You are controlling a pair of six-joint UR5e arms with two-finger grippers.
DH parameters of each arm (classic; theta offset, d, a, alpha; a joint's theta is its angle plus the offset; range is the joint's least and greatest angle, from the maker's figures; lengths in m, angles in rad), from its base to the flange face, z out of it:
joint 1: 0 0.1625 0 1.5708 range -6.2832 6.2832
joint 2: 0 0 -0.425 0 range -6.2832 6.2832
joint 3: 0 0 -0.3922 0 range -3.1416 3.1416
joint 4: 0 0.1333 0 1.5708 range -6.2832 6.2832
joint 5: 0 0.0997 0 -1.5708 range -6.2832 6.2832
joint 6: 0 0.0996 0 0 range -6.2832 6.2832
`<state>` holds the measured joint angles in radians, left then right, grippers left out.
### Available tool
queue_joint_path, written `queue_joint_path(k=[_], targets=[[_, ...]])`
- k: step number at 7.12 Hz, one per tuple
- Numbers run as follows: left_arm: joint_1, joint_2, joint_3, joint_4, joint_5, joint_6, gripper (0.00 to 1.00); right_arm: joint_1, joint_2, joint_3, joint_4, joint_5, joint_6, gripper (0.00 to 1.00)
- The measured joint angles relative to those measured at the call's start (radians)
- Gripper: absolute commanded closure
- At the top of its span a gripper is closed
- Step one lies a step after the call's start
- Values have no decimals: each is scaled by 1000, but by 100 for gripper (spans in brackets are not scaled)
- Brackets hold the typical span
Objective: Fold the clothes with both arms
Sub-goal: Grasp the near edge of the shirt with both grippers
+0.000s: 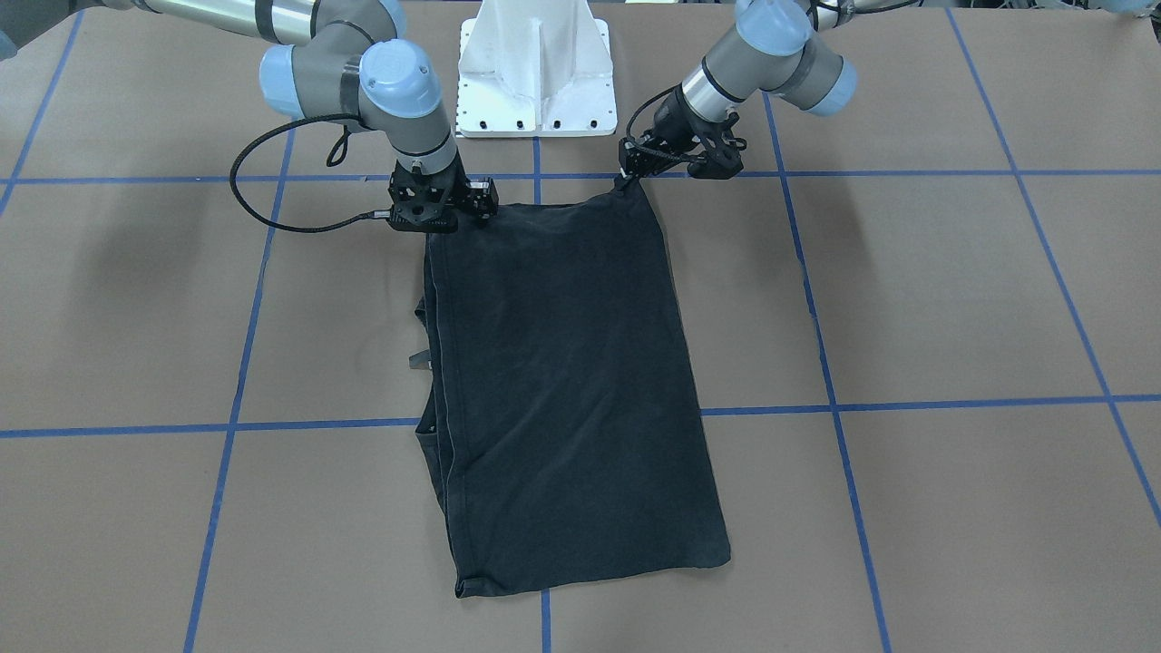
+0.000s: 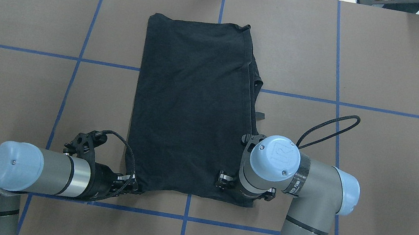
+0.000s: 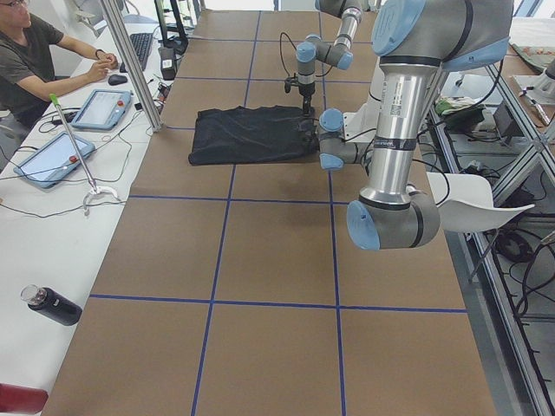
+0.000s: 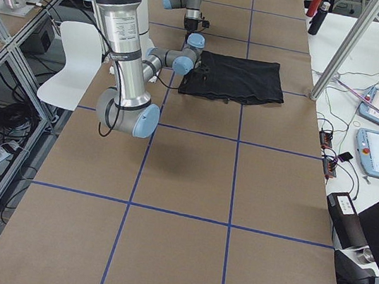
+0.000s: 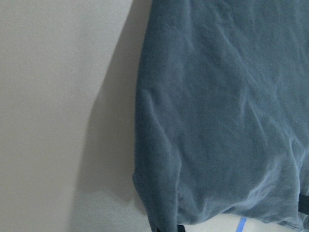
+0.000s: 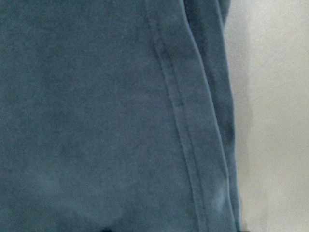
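Fingers: left gripper (image 1: pixel 629 180) pinched shut on shirt (image 1: pixel 562 381) corner; right gripper (image 1: pixel 443 221) at neighbouring corner, grip not discernible.
Shirt: lay folded lengthwise, flat at table (image 1: pixel 907 299) centre.
Handling: judged light, limp; layers may shift. Grasp both corners, all layers.

The black T-shirt (image 1: pixel 571 381) lies flat, folded lengthwise into a long rectangle.
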<state>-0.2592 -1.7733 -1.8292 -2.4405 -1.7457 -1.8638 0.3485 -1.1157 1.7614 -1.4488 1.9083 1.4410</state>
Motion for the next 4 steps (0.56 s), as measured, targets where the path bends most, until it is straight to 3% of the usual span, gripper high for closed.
queue_joint_path(k=[3,4], targets=[[-1,0,-1,0,0,-1,100,0,1,1,-2,-1,-1,89],[-1,0,-1,0,0,-1,100,-1,2,1,0,-2,0,94]])
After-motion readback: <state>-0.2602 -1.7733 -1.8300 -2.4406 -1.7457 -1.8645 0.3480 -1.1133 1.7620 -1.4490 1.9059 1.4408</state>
